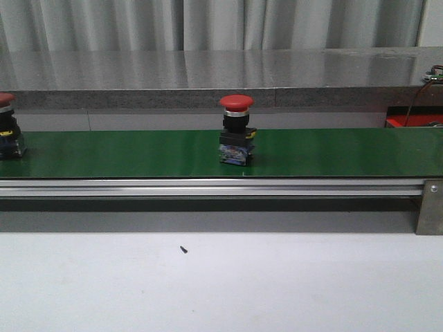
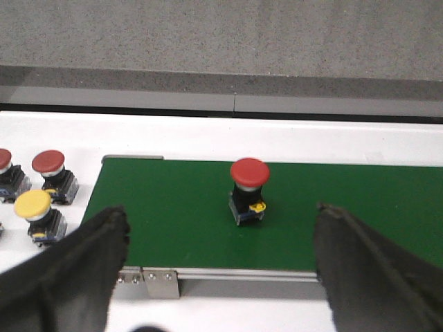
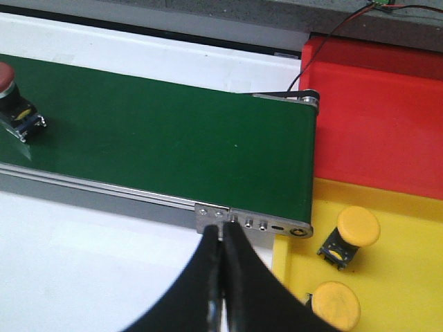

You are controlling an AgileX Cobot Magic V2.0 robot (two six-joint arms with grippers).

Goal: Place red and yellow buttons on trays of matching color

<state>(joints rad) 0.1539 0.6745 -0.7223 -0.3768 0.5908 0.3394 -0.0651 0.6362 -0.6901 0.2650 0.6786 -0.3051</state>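
On the green belt point(image 1: 332, 152), near the middle of the front view, a red button point(image 1: 237, 128) stands upright on its dark switch body, mushroom cap uppermost. A second red button point(image 1: 7, 126) is cut off at the belt's left edge; it may well be the red-capped one the left wrist view shows on the belt point(image 2: 246, 195).

Its rigid plastic housing looks light and hard. The smooth, domed cap would likely slip under a pinch, so the squarer black body below the cap seems the better place to take hold, fingers closing on two opposite flat sides. The button looks top-heavy on a small base, and a sideways nudge could tip it.

The left end effector point(image 2: 221, 273) has its dark fingers spread wide, nothing between them, with the button ahead of the gap and not touched. The right end effector point(image 3: 223, 283) has its fingers pressed together on nothing, above the belt's end bracket.

Beside that belt end lie a red tray point(image 3: 377, 117), bare where it shows, and a yellow tray point(image 3: 408, 277) holding two yellow buttons point(image 3: 349, 235).

Both trays run out of the right wrist view, so their full contents are unknown. Off the belt's other end, more loose buttons point(image 2: 43, 197) sit on the white bench point(image 2: 208, 135), some clipped by the edge. Neither arm appears in the front view.
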